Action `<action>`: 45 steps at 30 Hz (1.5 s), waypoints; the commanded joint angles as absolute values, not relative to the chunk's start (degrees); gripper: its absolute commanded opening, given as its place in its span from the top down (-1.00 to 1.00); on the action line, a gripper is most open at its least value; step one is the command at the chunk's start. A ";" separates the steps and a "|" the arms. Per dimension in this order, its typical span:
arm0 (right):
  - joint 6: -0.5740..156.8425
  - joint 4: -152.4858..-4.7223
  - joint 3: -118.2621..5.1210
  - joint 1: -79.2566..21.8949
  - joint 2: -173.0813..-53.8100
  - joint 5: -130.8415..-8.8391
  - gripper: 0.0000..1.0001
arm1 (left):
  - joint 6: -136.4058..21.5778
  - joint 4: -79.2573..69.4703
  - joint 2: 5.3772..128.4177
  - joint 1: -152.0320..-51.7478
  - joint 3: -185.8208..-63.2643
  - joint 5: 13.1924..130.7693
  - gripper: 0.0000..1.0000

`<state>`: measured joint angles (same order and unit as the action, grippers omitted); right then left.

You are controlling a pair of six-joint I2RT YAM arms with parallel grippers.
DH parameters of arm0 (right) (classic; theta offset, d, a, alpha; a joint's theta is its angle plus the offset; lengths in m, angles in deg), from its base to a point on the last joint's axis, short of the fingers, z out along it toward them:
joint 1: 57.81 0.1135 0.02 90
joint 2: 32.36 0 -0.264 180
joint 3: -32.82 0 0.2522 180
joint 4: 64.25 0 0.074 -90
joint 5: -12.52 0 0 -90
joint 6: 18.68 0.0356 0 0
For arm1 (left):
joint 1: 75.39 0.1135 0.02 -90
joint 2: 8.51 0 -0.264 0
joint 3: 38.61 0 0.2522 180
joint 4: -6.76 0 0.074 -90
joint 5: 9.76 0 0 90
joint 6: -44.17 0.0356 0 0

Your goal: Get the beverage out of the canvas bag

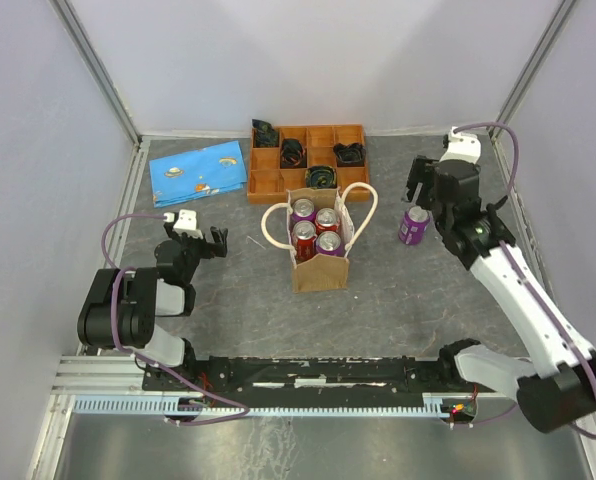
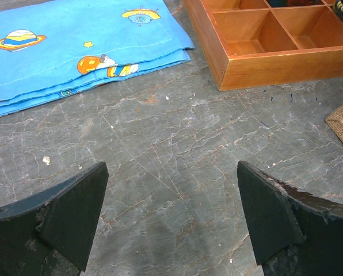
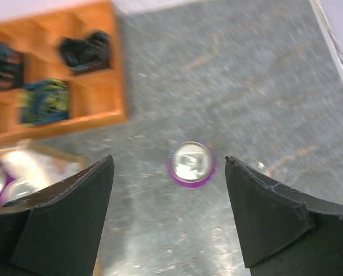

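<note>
Four cans (image 1: 315,228) fill canvas bag (image 1: 320,272), lone can (image 1: 413,226) outside; left claw (image 2: 171,213), right claw (image 3: 168,213) spread.

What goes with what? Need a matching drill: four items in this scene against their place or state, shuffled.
1. loose purple can
2. blue cloth
3. canvas bag
4. wooden tray

A. lying flat at the far left of the table
B. upright, four cans inside
C. compartments, some holding dark bundles
D. standing on the table beneath the open right pincer

Pairs: 1-D, 2-A, 3-B, 4-C.
</note>
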<state>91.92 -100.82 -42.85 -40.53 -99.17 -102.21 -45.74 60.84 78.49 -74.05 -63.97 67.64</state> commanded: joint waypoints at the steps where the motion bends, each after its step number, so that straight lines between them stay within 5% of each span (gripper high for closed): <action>1: 87.84 -100.47 -46.46 -33.25 -92.79 -102.05 -0.58 | -42.89 64.06 78.30 -73.71 -63.80 66.88 -0.99; 5: 84.54 -100.68 -48.81 -26.05 -92.51 -98.04 0.01 | -42.96 64.08 78.29 -73.73 -63.76 66.88 -0.99; 11: 81.03 -103.87 -53.95 -18.59 -101.52 -91.34 0.14 | -42.93 64.09 78.25 -73.72 -63.80 66.90 -0.99; 27: 80.72 -108.70 -55.26 -11.08 -121.35 -90.88 -0.72 | -42.92 64.05 78.32 -73.72 -63.80 66.91 -0.99; 29: 80.85 -110.00 -54.50 -10.73 -122.11 -90.15 -0.97 | -42.93 64.07 78.30 -73.72 -63.80 66.95 -0.99; 45: 79.24 -112.37 -50.77 -10.24 -126.68 -89.61 -0.98 | -42.92 64.10 78.25 -73.72 -63.80 66.88 -0.99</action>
<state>80.14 -112.07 -51.92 -10.54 -124.66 -89.12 -45.71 60.84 78.49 -74.05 -63.97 67.64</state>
